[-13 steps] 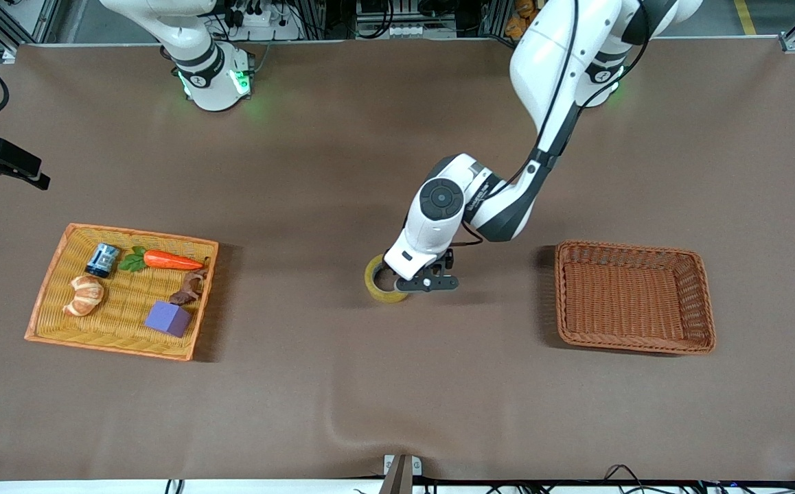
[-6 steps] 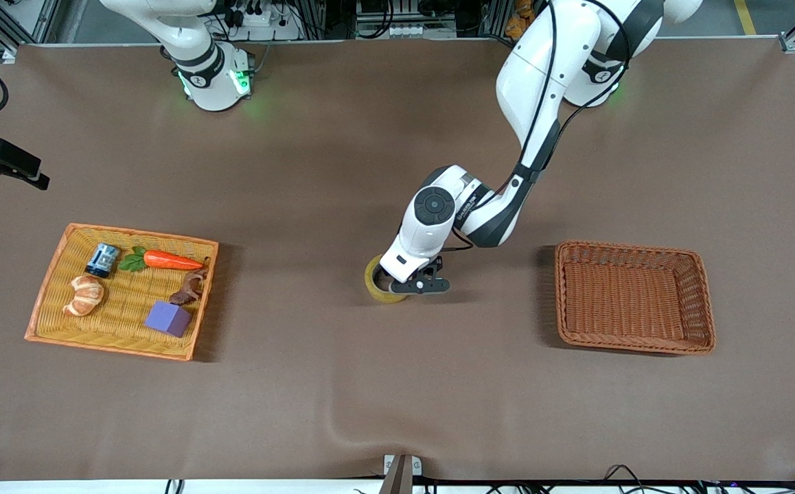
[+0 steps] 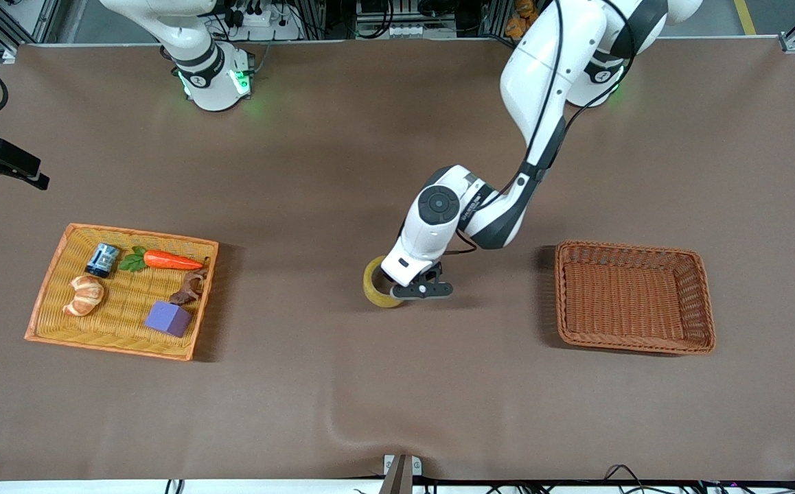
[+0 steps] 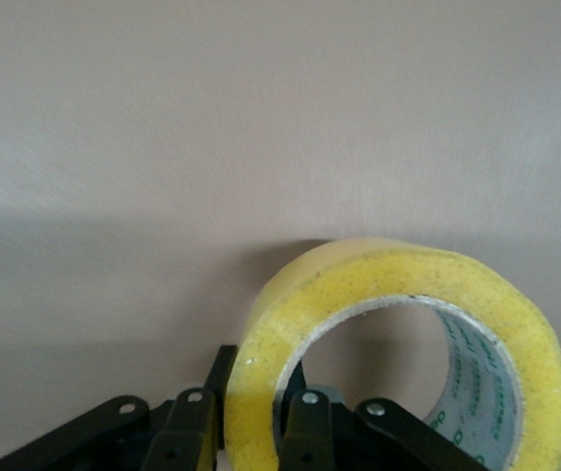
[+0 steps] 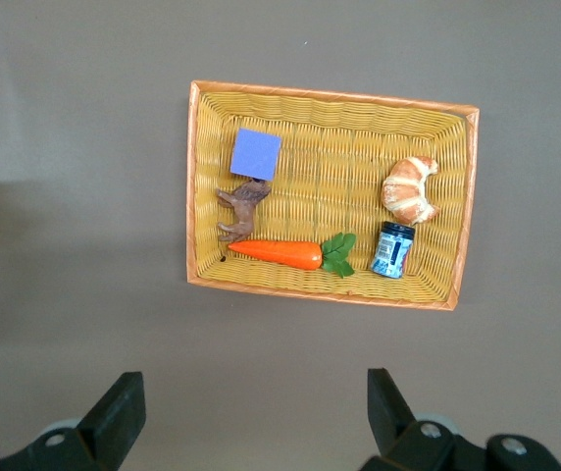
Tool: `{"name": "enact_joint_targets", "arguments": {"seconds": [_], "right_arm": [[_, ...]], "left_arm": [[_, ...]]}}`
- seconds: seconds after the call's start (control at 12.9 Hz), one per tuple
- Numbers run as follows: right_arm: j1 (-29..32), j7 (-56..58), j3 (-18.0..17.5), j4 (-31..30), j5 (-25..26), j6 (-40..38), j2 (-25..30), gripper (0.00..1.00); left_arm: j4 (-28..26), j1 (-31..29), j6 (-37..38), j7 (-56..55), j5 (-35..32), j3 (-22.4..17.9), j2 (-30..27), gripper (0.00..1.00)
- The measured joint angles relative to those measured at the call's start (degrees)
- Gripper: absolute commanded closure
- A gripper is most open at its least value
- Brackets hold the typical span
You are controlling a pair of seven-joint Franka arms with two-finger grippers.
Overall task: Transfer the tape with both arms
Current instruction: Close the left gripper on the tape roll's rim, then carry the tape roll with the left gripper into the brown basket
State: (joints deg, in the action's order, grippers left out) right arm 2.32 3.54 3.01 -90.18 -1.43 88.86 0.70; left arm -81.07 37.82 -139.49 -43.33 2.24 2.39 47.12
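The left arm reaches out from its base to the middle of the desk (image 3: 342,384), and its tool (image 3: 397,287) is down on the tape (image 3: 375,288). The left wrist view shows the hold: one finger (image 4: 194,432) sits against the outside of the yellow ring (image 4: 398,343), the other (image 4: 305,432) inside the grey core, and the two pinch the wall of the roll between them. The roll lies about flat in that grip, its open centre facing the wrist camera. Whether its lower edge touches the brown desk surface I cannot tell.

The tape sits roughly midway between the two baskets. Toward the left arm's end of the desk lies the dark reddish-brown wicker basket (image 3: 634,296), with nothing in it. Toward the right arm's end lies the lighter orange-rimmed basket (image 3: 121,291), and that one is busy: a small blue-grey can (image 3: 102,260), a carrot (image 3: 172,260) with green leaves, a croissant (image 3: 84,295), a purple block (image 3: 169,318) and a small brown animal figure (image 3: 189,288).

The right arm waits, up high over the orange-rimmed basket (image 5: 331,196). Its tool (image 5: 251,417) has its fingers spread wide with nothing between them, and its wrist camera looks straight down on the carrot (image 5: 276,253), croissant (image 5: 410,188), can (image 5: 392,249), purple block (image 5: 256,154) and brown figure (image 5: 239,210).
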Motion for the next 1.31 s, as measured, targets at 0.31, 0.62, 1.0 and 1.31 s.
{"name": "enact_joint_targets", "arguments": {"seconds": [0.31,0.62,1.0,1.31], "right_arm": [[0.0,0.0,0.0,0.0,0.0,0.0,0.0,0.0],[0.0,0.0,0.0,0.0,0.0,0.1,0.0,0.0],[0.1,0.0,0.0,0.0,0.0,0.1,0.1,0.0],[0.1,0.0,0.0,0.0,0.0,0.1,0.1,0.0]], "left_arm": [[-1.6,-9.4,11.0,8.8,0.0,-0.4,-11.9,1.0],[-9.1,-20.6,19.0,20.3,0.0,-0.4,-22.7,1.0],[-18.8,-34.3,19.7,41.6,0.0,-0.5,-25.1,1.0],[-23.2,-39.8,15.2,53.4,-0.2,-0.5,-22.4,1.0]]}}
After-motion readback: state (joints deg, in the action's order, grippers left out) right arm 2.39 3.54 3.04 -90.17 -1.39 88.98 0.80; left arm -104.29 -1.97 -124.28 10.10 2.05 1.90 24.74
